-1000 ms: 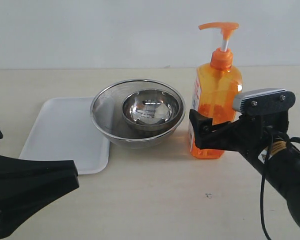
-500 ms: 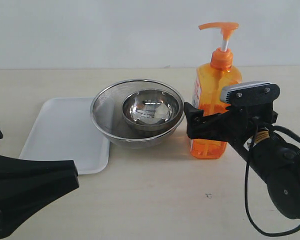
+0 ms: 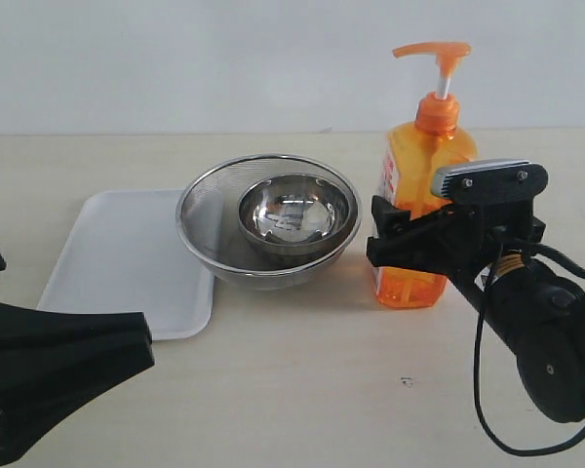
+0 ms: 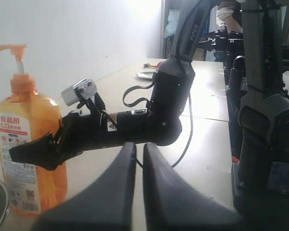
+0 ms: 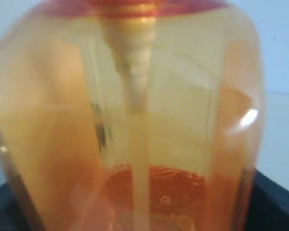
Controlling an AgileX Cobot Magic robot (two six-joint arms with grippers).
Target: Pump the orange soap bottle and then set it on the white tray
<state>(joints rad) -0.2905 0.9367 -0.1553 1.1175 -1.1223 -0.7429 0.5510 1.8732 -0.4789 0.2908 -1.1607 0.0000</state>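
Note:
The orange soap bottle (image 3: 421, 185) stands upright on the table, right of the bowls, its pump head raised and untouched. My right gripper (image 3: 390, 244) straddles the bottle's lower body from the right, with one black finger (image 3: 385, 234) across its front. The right wrist view is filled by the bottle (image 5: 135, 120), and the dark fingers (image 5: 274, 202) show at its sides. The white tray (image 3: 127, 263) lies flat at the left with nothing on it. My left gripper (image 3: 141, 346) is held up in the air at the front left, shut and holding nothing. The left wrist view looks over its tips (image 4: 138, 147) towards the bottle (image 4: 29, 144).
A round steel mesh strainer (image 3: 214, 210) with a smaller steel bowl (image 3: 294, 214) inside it sits between the tray and the bottle, overlapping the tray's right edge. A white wall stands behind the table. Bare tabletop (image 3: 322, 370) lies in front of the bowls.
My right gripper moved left around the bottle and its jaws narrowed onto it. The bottle shifted slightly to the right. The left arm has not moved.

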